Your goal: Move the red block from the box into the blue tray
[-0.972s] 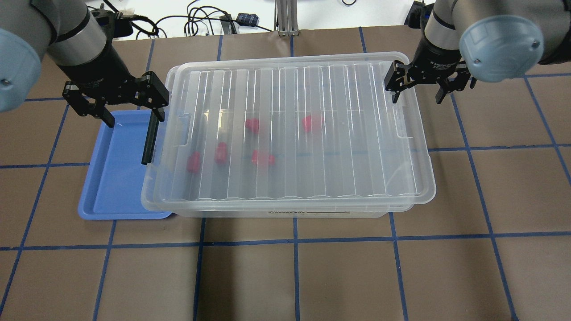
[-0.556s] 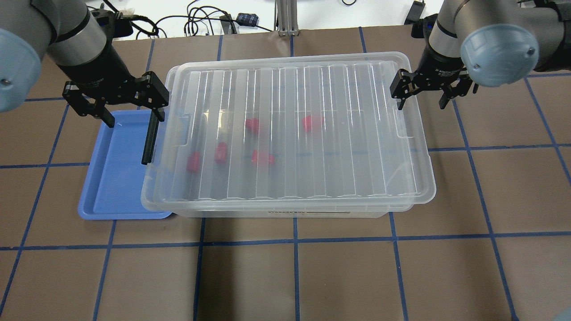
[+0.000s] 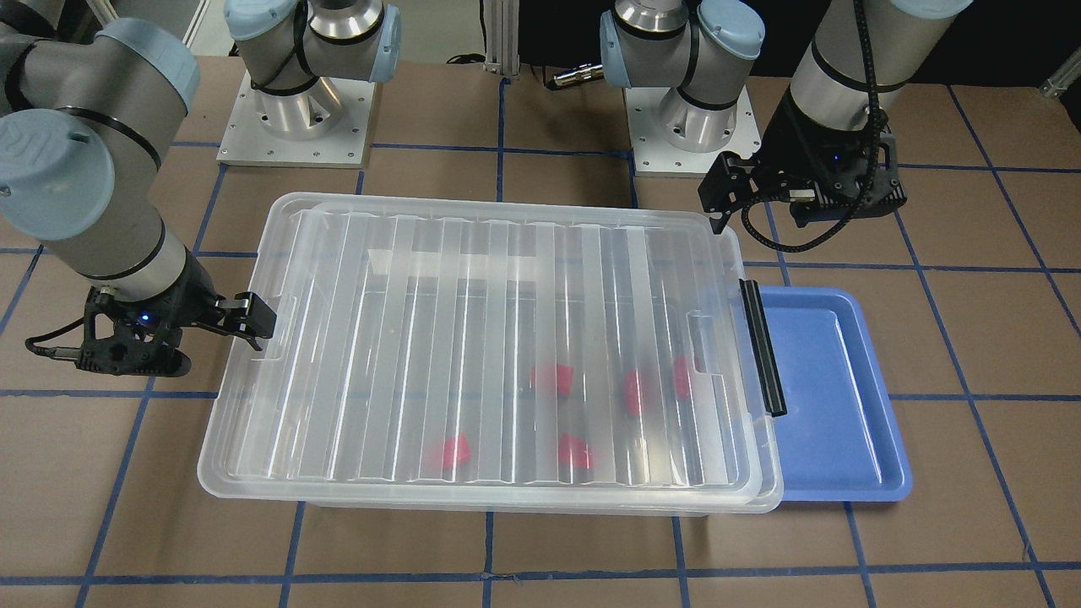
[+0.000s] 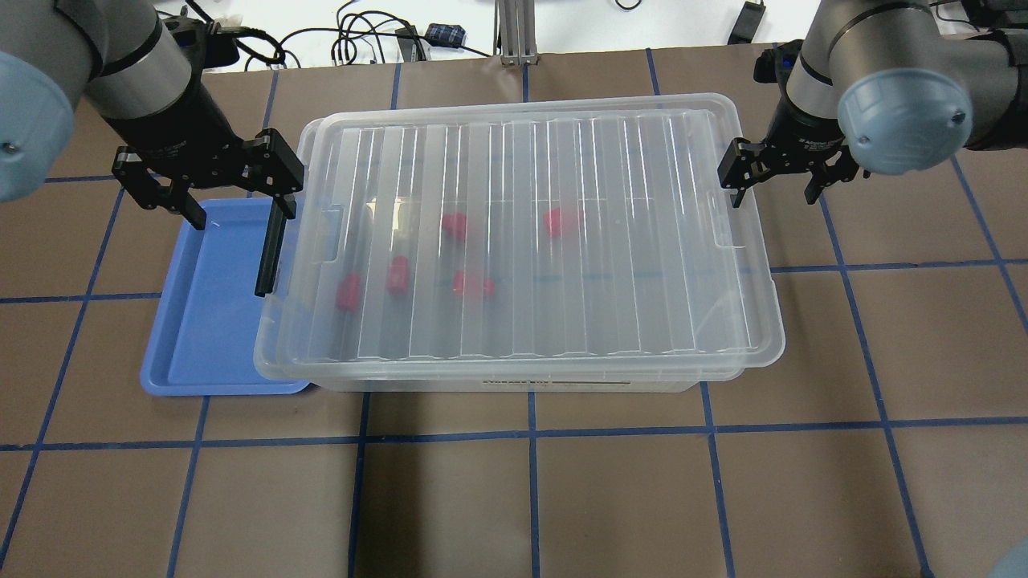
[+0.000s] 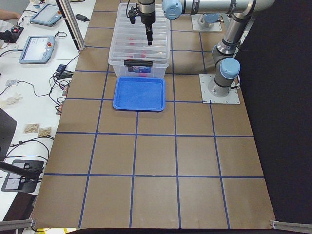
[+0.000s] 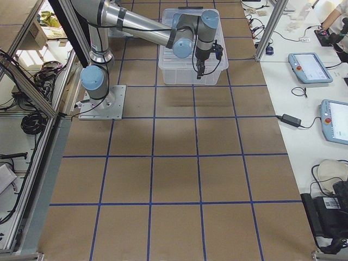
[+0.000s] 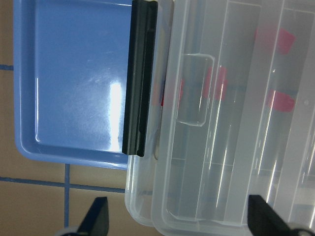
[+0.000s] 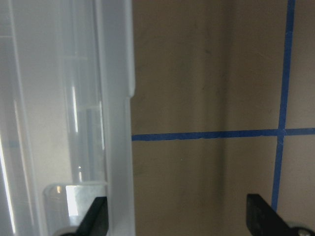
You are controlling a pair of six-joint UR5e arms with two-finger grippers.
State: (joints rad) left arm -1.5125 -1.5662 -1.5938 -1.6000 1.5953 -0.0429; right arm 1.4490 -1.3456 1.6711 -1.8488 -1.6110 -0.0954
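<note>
Several red blocks (image 4: 454,225) lie inside the closed clear box (image 4: 562,321), blurred under its ribbed lid; they also show in the front view (image 3: 553,377). The box's black handle (image 4: 269,249) is at its left end and overhangs the blue tray (image 4: 201,337), which holds nothing. My left gripper (image 4: 238,210) is open above the tray's far end and the handle end, which its wrist view shows below it (image 7: 140,78). My right gripper (image 4: 773,193) is open at the box's right end, with one finger over the lid's rim (image 8: 118,123) and one over the table.
The box overlaps the tray's right rim (image 3: 785,473). Cables and small devices (image 4: 361,40) lie on the white surface beyond the far edge, with a metal post (image 4: 514,32). Both arm bases (image 3: 296,110) stand on the near side of the box. Brown table with blue tape grid in front.
My right gripper has moved to the right and toward the near side, still open, along the box's right end. The left arm, box, tray and blocks have not moved.
</note>
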